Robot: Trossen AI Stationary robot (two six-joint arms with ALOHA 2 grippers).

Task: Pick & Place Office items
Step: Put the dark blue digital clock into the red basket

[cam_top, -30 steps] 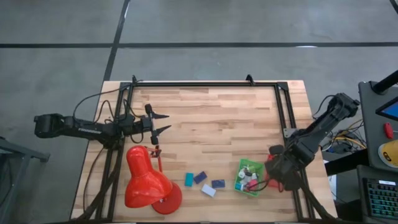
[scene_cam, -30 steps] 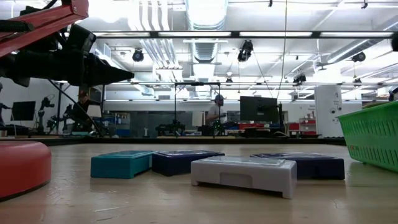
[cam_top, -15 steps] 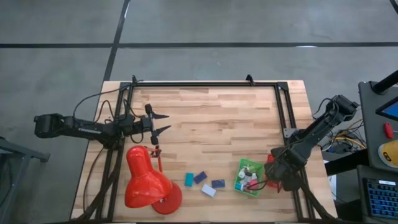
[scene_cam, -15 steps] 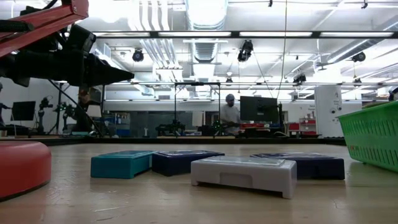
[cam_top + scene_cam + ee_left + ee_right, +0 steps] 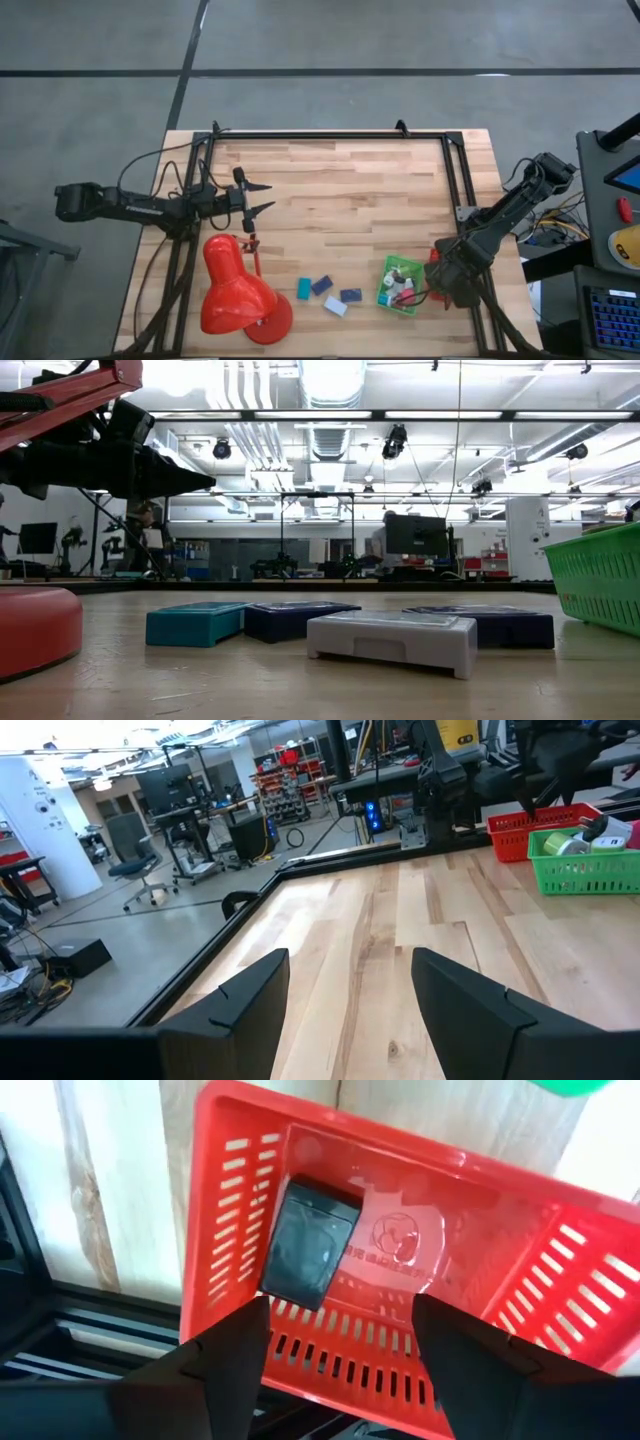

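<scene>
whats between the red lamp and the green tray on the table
In the high view, four loose blocks lie between the red lamp and the green tray: a teal block, two dark blue blocks and a white block.

The table [image 5: 350, 190] is pale, matt wood in jointed strips with visible grain, edged by a dark metal frame [image 5: 330, 135]. On it, the red tray [image 5: 400, 1270] is glossy slotted plastic, holding a smooth, slightly shiny black block [image 5: 308, 1255]. Beside it, the green tray [image 5: 590, 870] is plastic mesh. The lamp [image 5: 235, 290] looks glossy red.
</scene>
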